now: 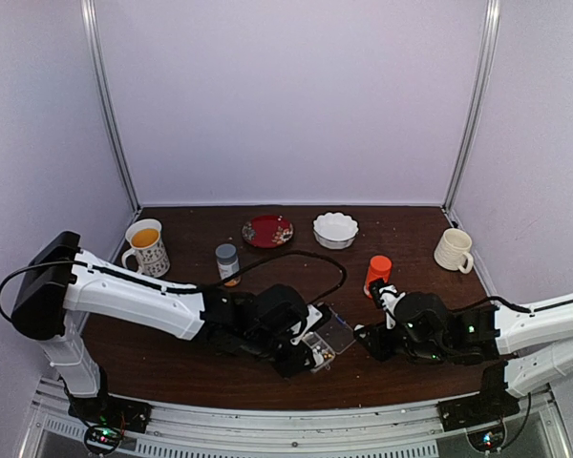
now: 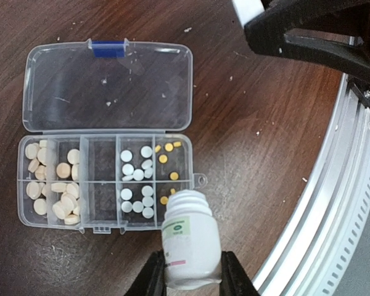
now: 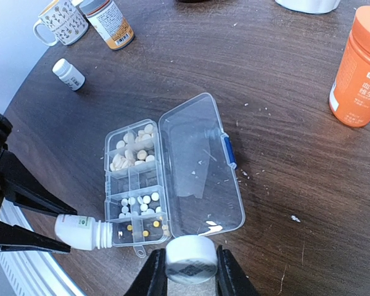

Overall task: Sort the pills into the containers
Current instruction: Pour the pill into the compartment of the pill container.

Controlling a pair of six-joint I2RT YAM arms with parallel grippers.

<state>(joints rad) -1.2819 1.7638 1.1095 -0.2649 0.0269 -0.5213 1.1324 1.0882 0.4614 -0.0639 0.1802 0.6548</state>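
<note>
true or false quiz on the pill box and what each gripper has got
1. The lid of the pill box is open. True.
2. The left gripper holds a small white bottle, mouth toward the box. True.
3. The right gripper is empty. False: it grips a white cap.
4. Every cell of the box holds pills. False: the two middle cells are empty.
</note>
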